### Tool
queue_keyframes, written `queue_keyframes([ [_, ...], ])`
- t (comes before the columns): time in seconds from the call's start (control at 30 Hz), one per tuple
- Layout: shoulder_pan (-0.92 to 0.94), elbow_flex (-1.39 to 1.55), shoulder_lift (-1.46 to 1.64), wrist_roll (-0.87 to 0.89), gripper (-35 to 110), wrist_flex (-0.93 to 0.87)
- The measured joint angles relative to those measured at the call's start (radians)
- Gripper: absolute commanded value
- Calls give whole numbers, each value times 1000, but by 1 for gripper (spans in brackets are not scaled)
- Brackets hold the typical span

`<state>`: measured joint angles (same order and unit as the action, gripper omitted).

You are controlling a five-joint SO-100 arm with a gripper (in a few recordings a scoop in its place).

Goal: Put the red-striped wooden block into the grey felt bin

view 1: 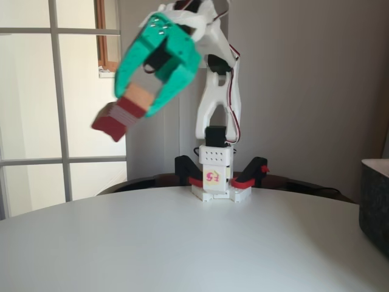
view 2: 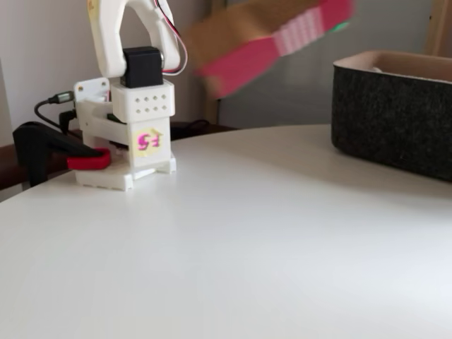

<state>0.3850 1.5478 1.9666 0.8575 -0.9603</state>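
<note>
White round table before a window; green jaws pinch the red-striped wooden block.

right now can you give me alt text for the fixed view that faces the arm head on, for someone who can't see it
A green gripper holds the red-striped wooden block high above a white round table, slightly blurred. The white arm's base is clamped at the far edge, and the grey felt bin sits at the right edge.

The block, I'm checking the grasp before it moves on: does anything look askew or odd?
The red-striped wooden block sits tilted in the green gripper, held high above the table, with most of it sticking out past the fingertips. Nothing looks spilled or damaged; the grey felt bin stands upright.
</note>
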Motion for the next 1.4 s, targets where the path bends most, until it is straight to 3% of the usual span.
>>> queue_keyframes([
  [0.77,-724,-175,8,-106,4,15],
  [1.0,-962,-187,-74,-222,3,58],
  [1.4,-1068,-431,-520,-351,3,167],
])
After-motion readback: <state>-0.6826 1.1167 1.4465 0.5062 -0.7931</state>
